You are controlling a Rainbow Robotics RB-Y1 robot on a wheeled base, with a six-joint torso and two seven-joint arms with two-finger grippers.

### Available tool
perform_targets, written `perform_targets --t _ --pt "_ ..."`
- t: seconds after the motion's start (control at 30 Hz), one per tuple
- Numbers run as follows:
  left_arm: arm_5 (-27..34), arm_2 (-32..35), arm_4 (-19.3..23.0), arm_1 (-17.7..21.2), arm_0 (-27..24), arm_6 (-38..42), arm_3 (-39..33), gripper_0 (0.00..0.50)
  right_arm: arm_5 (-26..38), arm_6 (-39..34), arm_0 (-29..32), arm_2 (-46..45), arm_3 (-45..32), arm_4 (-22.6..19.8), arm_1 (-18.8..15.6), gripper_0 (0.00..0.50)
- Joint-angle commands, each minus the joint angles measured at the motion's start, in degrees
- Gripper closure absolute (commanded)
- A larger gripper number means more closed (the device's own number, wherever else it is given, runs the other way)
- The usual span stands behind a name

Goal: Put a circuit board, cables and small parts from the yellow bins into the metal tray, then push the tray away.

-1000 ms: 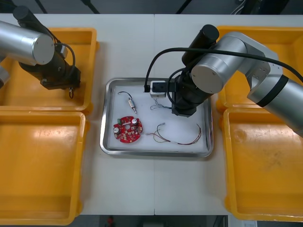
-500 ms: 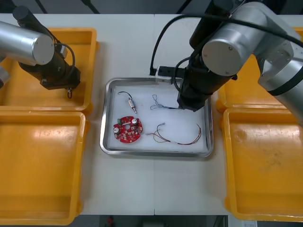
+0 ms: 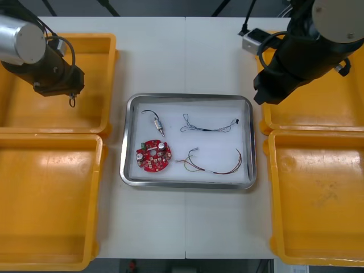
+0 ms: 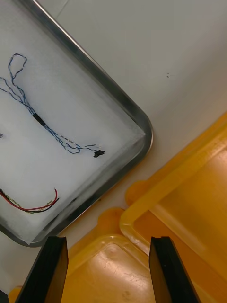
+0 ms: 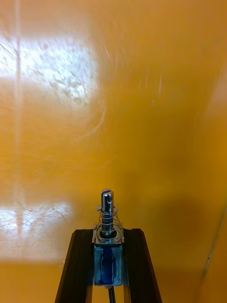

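Small metal part point(image 5: 107, 208), a blue body carrying a coil spring and a slotted steel pin, is clamped between the left fingers point(image 5: 78, 265), with the pin projecting past their tips. It hangs above the floor of the far left yellow bin point(image 3: 99, 62). The right fingers point(image 4: 47, 270) stand wide apart and hold nothing, over the right yellow bins point(image 3: 307, 119), just beside a corner of the metal tray point(image 3: 187, 98). The tray lies on the worktop point(image 3: 187, 57) and holds a red circuit board point(image 3: 153, 155), a blue and white cable point(image 3: 207, 125), a red and yellow cable point(image 3: 219, 166) and a second small metal part point(image 3: 157, 123).
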Motion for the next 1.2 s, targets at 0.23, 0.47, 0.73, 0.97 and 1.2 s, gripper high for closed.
perform_targets --t 0.23,0.47,0.73,0.97,1.2 --pt "10.27 8.85 1.90 6.51 -5.39 -4.64 -5.10 0.500 1.57 -19.25 11.06 -12.16 -13.01 -3.71 -10.82 0.000" --pt "16.43 9.73 2.86 6.95 -7.85 -3.67 -6.94 0.500 2.50 -26.11 20.47 -20.51 -19.78 -5.99 -15.48 0.000" --pt "20.20 9.73 4.97 6.86 -10.05 -1.65 -8.00 0.500 1.83 -26.28 31.10 -31.76 -21.54 -7.49 -18.03 0.000" --pt "20.91 9.73 6.73 5.45 -10.14 3.98 -10.19 0.500 -3.09 -24.53 38.31 -38.27 -18.81 -10.21 -18.91 0.000" --pt "21.08 6.22 5.94 2.73 -10.22 16.19 -16.52 0.500 -4.49 -22.24 39.10 -38.36 -13.80 -9.86 -18.91 0.000"
